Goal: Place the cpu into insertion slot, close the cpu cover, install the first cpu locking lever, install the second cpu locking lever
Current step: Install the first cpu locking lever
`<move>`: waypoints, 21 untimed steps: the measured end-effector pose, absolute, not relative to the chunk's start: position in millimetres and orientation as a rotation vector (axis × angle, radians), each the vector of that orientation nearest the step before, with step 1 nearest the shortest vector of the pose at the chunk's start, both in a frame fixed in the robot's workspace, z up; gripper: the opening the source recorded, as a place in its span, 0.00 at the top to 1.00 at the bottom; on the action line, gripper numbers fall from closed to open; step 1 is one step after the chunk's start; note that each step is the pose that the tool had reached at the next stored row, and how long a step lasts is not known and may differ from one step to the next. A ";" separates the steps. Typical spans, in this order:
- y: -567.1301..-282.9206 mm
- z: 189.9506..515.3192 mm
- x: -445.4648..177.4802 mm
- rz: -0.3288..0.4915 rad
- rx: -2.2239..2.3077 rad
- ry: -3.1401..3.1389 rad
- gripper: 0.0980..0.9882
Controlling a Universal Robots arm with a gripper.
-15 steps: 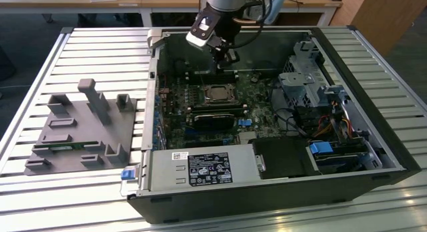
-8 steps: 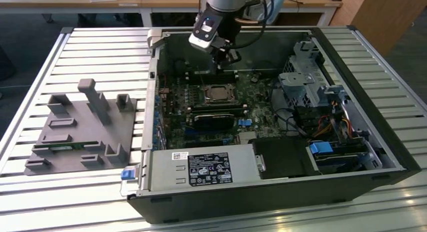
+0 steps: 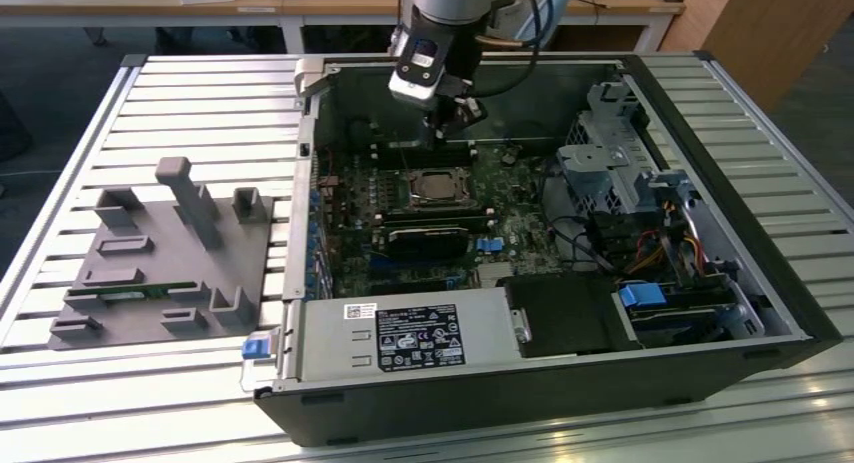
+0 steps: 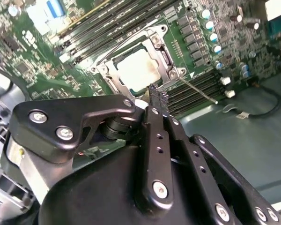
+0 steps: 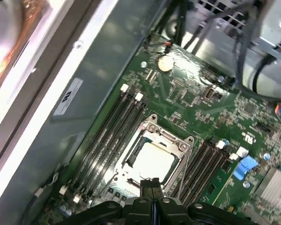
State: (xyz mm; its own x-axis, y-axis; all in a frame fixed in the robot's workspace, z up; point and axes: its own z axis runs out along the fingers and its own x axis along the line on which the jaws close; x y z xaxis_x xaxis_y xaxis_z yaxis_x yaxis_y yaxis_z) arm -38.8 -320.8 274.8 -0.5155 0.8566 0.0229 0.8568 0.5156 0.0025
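Note:
The cpu (image 5: 154, 161), a dull silver square, lies in the insertion slot (image 5: 130, 157) on the green motherboard (image 3: 514, 198). The cpu cover (image 5: 155, 132), a silvery frame with a square window, lies flat over it, seen in both wrist views (image 4: 155, 41). A thin metal locking lever (image 4: 199, 92) sticks out from one socket corner across the memory slots. My gripper (image 4: 158, 95) hangs just beside the socket edge with its fingers pressed together on nothing. In the exterior view the gripper (image 3: 445, 140) hovers over the far side of the cpu (image 3: 430, 187).
Inside the open case, long black memory slots (image 5: 110, 136) flank the socket. A black card (image 3: 430, 239) sits nearer the front, with the power supply (image 3: 400, 338) below it. Drive cage and cables (image 3: 627, 198) fill the exterior view's right. A grey fixture block (image 3: 160, 253) stands on the slatted table.

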 end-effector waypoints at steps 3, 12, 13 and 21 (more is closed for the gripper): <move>-320.8 274.8 -38.8 -0.020 -1.469 -2.755 0.97; -320.8 274.7 -38.8 -0.018 -1.297 -2.839 0.97; -320.8 274.8 -38.8 -0.018 -1.281 -2.847 0.97; -320.8 274.6 -38.8 -0.017 -1.167 -2.895 0.97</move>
State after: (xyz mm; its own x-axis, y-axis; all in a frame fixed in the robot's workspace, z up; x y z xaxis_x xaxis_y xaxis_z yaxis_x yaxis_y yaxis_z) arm -38.8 -320.8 274.6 -0.7202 0.6934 0.0229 0.6936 0.7203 0.0024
